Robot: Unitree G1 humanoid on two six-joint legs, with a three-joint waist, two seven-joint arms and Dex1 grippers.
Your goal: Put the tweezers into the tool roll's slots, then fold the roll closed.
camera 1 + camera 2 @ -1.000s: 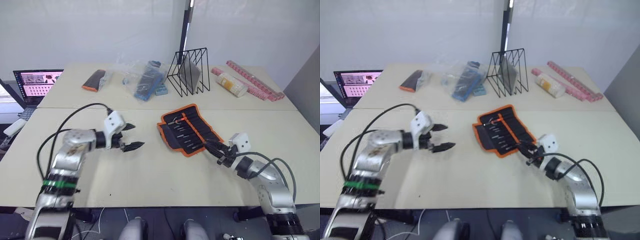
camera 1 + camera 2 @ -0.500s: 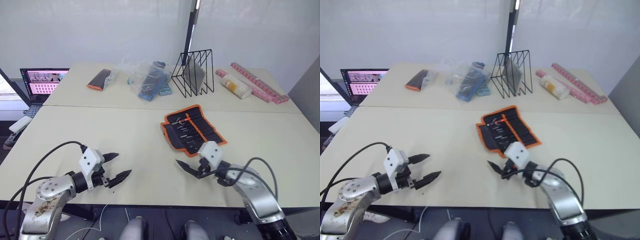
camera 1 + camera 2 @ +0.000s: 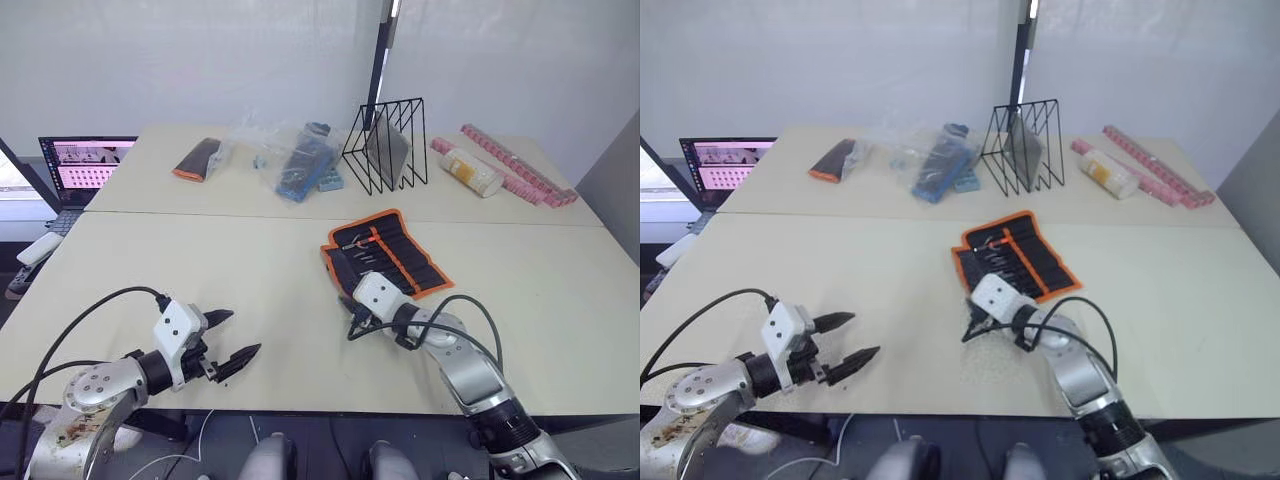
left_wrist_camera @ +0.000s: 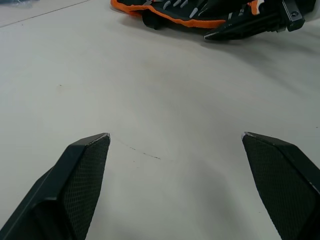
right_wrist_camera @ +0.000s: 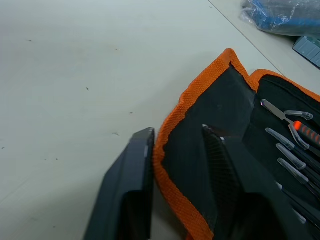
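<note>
The tool roll [image 3: 386, 258] lies spread flat on the table, black with orange trim. Several slim tweezers [image 5: 286, 146] sit in its slots, grey ends showing. My right gripper [image 3: 351, 316] is at the roll's near left corner. Its fingers are open by a narrow gap and straddle the orange edge [image 5: 176, 131]: one rests on the table, the other over the black fabric. My left gripper [image 3: 235, 336] hovers open and empty over bare table well to the left. From the left wrist the roll [image 4: 170, 11] and the right gripper [image 4: 250, 27] lie far ahead.
At the back stand a black wire rack [image 3: 386, 146], a clear bag of blue items [image 3: 296, 160], a small black-and-orange pouch [image 3: 198, 158], a bottle [image 3: 468, 170] and a pink strip [image 3: 520, 166]. A laptop [image 3: 86, 164] sits at far left.
My right gripper has moved left and forward to the roll's near corner, and its fingers have narrowed around the orange edge. The left gripper has barely shifted.
</note>
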